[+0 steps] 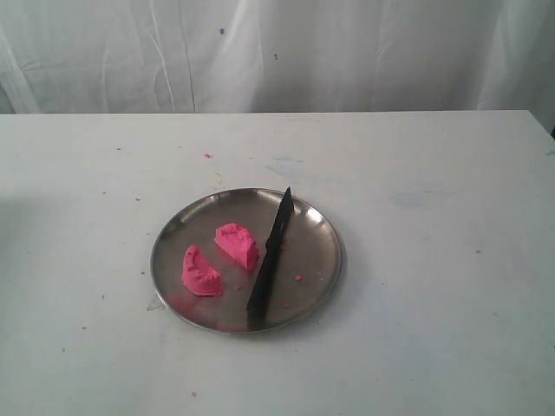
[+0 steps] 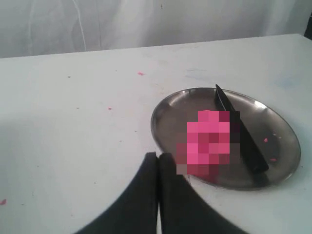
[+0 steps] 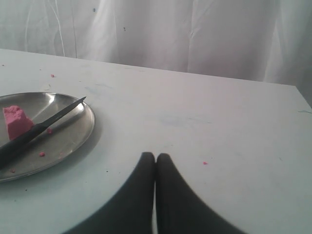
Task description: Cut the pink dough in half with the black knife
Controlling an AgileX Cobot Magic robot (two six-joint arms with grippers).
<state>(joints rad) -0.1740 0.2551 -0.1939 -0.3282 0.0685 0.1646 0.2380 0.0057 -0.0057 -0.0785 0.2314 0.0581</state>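
The pink dough lies in two rough chunks on a round steel plate (image 1: 316, 227): one chunk (image 1: 201, 275) near the plate's left side, the other (image 1: 237, 244) closer to the middle. The black knife (image 1: 269, 262) rests on the plate beside them, its tip on the far rim and nothing holding it. No arm shows in the exterior view. My left gripper (image 2: 158, 155) is shut and empty, held high and well back from the plate. My right gripper (image 3: 155, 155) is shut and empty over bare table, well apart from the plate (image 3: 73, 134), the knife (image 3: 39, 129) and one dough chunk (image 3: 16, 122).
Tiny pink crumbs (image 1: 297, 278) dot the plate and the white table (image 1: 434, 173). A white curtain (image 1: 277, 52) hangs behind the table's far edge. The table's right edge (image 3: 302, 97) shows in the right wrist view.
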